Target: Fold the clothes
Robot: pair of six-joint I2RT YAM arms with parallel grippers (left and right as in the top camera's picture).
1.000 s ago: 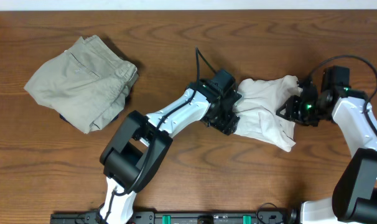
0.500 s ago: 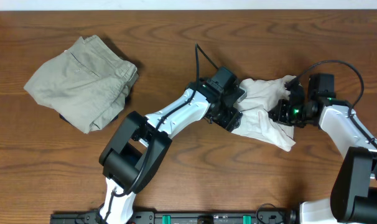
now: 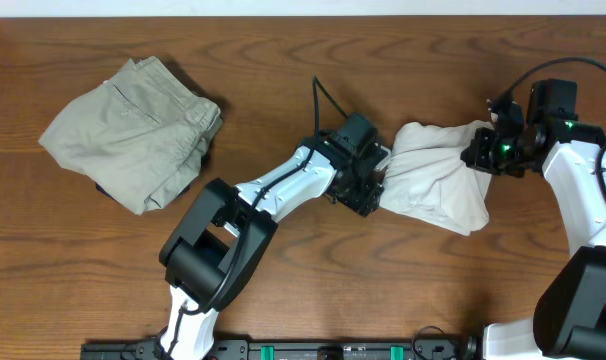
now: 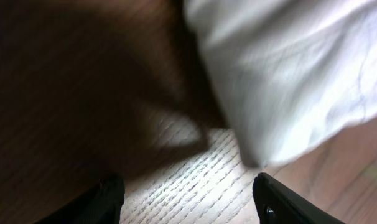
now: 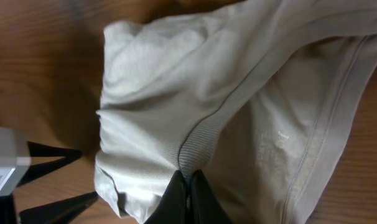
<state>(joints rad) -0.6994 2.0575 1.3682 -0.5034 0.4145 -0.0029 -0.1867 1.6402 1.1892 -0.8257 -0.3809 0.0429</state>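
The pale off-white T-shirt (image 3: pixel 435 186) lies bunched on the table right of centre. In the right wrist view, my right gripper (image 5: pixel 189 182) is shut on a ribbed seam of the shirt (image 5: pixel 238 93). In the overhead view this gripper (image 3: pixel 483 155) holds the shirt's upper right corner. My left gripper (image 3: pixel 371 186) sits at the shirt's left edge. In the left wrist view its fingers (image 4: pixel 188 196) are open, with bare wood between them, and the shirt (image 4: pixel 288 74) lies just ahead.
The folded khaki-olive trousers (image 3: pixel 133 130) lie at the far left of the wooden table (image 3: pixel 283 60). The left arm (image 3: pixel 273 190) stretches diagonally across the middle. The table's back edge runs along the top.
My right gripper has moved right and toward the back with the shirt in it, pulling the fabric out wider and smoother. My left gripper has stayed at the shirt's left edge.
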